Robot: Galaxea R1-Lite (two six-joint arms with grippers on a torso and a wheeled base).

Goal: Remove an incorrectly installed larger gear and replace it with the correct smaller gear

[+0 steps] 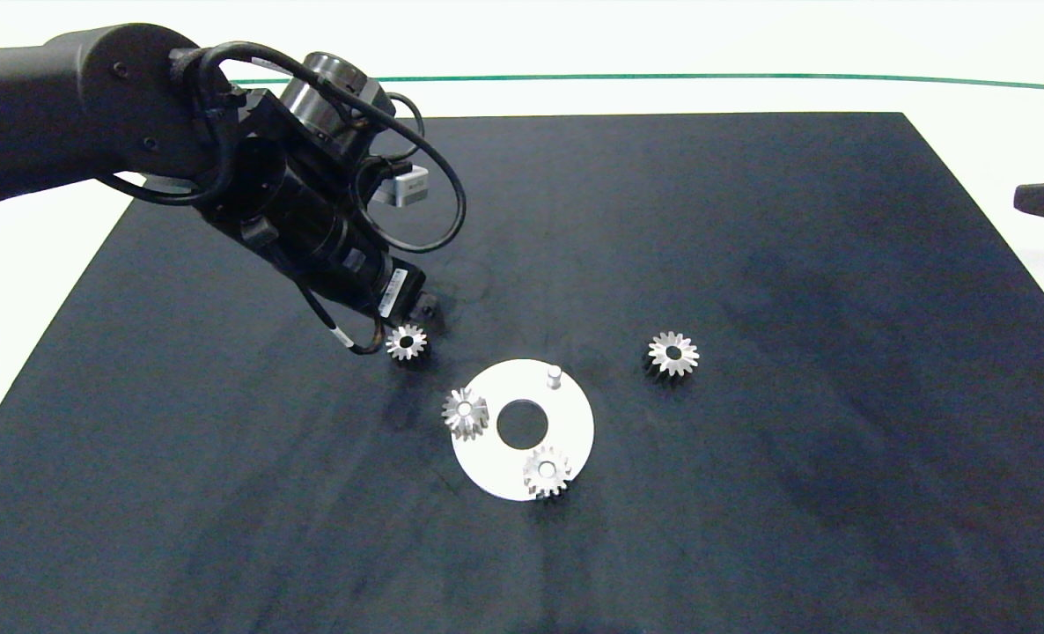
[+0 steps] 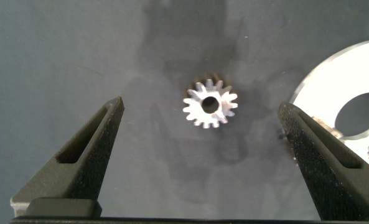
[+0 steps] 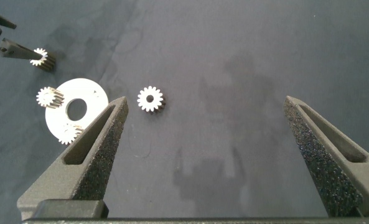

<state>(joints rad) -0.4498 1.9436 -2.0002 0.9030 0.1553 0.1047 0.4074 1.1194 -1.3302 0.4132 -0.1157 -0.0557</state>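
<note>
Left gripper (image 2: 203,124) hangs low at about ten o'clock on the black mat (image 1: 751,220), fingers spread wide, and the smaller gear (image 1: 407,342) lies flat on the mat right between them, bore up, teeth clear of both pads. That is the relation that matters: gear centred in the gap, so the coming move looks like a straight descent and squeeze. This arm is by far the nearer one.

Just at the loose gear's five o'clock sits the white disc (image 1: 566,440), the only holder here. It carries two small gears, one (image 1: 466,412) at its nine o'clock rim and one (image 1: 547,471) at its six o'clock rim, plus a bare peg (image 1: 554,377) near one o'clock: the empty seat, by my reading.

Further right, the larger gear (image 1: 672,354) rests alone on the mat at the disc's two o'clock, already off.

Right gripper (image 3: 203,149) hovers wide open and empty, well away at the right edge.
</note>
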